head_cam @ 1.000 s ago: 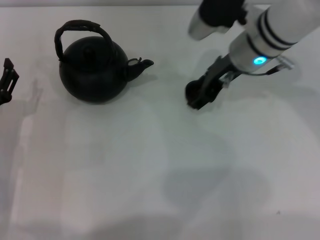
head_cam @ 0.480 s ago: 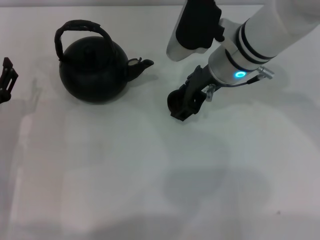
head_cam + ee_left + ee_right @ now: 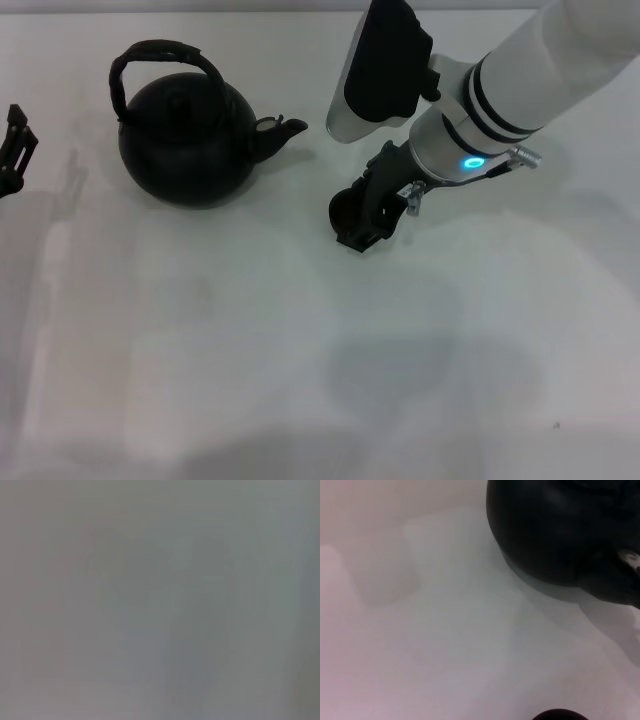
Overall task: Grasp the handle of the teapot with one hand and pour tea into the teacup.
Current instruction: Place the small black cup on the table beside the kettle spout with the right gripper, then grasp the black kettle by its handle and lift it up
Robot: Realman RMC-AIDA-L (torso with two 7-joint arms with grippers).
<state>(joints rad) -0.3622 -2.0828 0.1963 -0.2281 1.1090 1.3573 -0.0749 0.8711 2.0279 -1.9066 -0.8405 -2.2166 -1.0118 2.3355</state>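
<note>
The black teapot (image 3: pixel 188 140) stands on the white table at the back left, its short spout (image 3: pixel 280 130) pointing right. Its rough arched handle (image 3: pixel 160 52) loops over the lid. My right gripper (image 3: pixel 362 222) is to the right of the spout, low over the table, shut on the tiny black teacup (image 3: pixel 342 208). In the right wrist view the teapot's round body (image 3: pixel 560 530) fills one corner, and a dark curved edge, probably the teacup (image 3: pixel 559 714), shows at the frame's edge. My left gripper (image 3: pixel 12 150) is parked at the far left edge.
The white table (image 3: pixel 300 350) stretches in front of the teapot and my right arm. My right arm's white forearm (image 3: pixel 520 80) reaches in from the back right. The left wrist view shows only blurred grey surface.
My right gripper has moved left and toward me with the teacup, ending only slightly nearer the teapot's spout. The teapot and the left arm have not moved.
</note>
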